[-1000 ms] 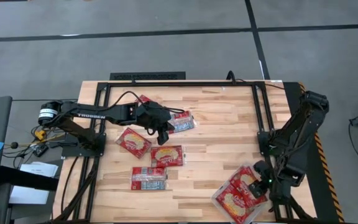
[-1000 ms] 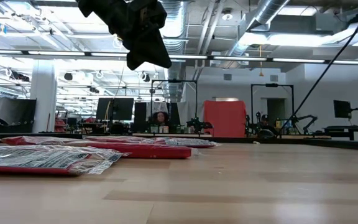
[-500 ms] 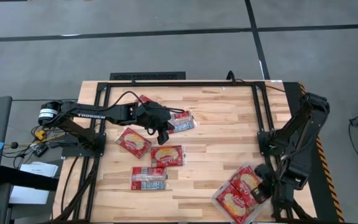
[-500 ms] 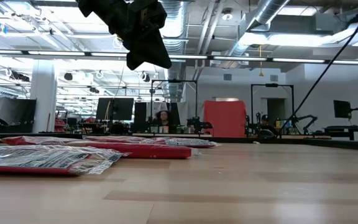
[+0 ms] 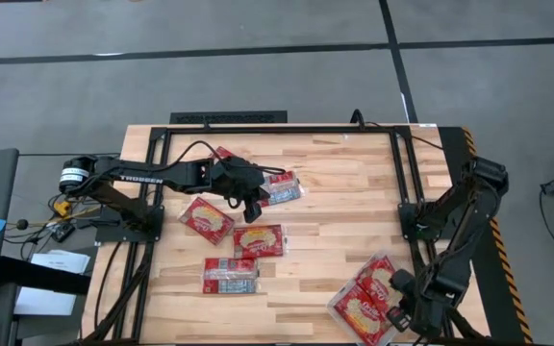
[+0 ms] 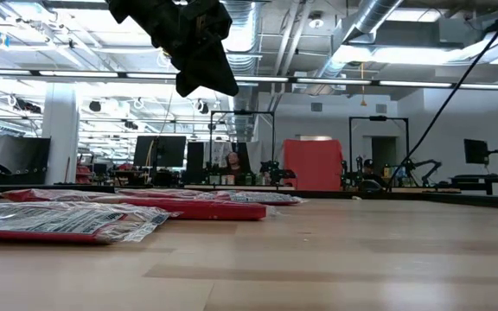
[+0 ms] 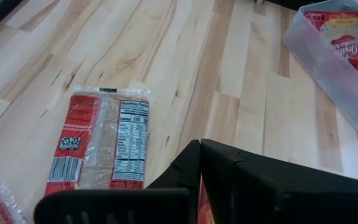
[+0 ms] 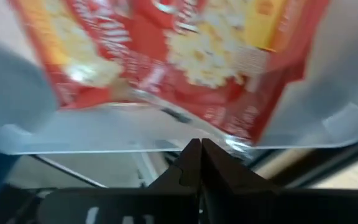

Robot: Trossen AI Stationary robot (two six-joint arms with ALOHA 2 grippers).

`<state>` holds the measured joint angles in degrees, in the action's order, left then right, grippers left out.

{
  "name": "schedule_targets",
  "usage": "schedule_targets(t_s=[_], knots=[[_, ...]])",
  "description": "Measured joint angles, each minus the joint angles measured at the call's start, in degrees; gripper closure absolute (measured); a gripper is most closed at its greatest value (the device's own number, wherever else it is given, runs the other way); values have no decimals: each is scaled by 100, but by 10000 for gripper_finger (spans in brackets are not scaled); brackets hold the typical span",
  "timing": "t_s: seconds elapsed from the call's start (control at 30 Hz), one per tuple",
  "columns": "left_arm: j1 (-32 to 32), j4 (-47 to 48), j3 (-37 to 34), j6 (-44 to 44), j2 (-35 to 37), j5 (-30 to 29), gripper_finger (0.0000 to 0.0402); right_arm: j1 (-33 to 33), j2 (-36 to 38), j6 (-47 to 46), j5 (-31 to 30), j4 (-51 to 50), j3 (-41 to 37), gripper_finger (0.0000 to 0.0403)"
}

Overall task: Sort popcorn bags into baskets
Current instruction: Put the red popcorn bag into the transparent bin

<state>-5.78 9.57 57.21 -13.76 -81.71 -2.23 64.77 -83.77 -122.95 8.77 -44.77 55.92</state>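
The wooden table [image 5: 335,202] is carrying everything, with five popcorn bags lying loose on its left half. The clear tray [image 5: 346,315] is sitting at the table's front right corner, holding two more bags [image 5: 373,288] side by side. The left arm is reaching in over the loose bags; its gripper [image 5: 254,210] is hovering above the table with its fingers pressed together and nothing between them. Just under it one bag [image 5: 259,240] is lying face up, another [image 5: 206,219] is resting beside it, a third [image 5: 231,275] is showing its label side nearer the front, and two more are lying farther back. The right gripper [image 5: 399,315] is sitting at the tray's front edge, fingers nearly touching and holding nothing.
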Motion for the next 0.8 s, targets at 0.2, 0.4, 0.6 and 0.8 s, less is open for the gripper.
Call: schedule_targets(t_s=[0.2,0.4,0.6,0.8], knots=[[0,-1,0,2,0,-12,401,1,-59,-2,228,-459,0,391],[0,1,0,2,2,-16,401,-110,27,1,399,-1228,0,372],[0,1,0,-10,0,-16,402,-170,433,26,-171,-1524,0,367],[-43,137,0,55,37,88,401,-394,744,296,-1294,-1323,0,382]])
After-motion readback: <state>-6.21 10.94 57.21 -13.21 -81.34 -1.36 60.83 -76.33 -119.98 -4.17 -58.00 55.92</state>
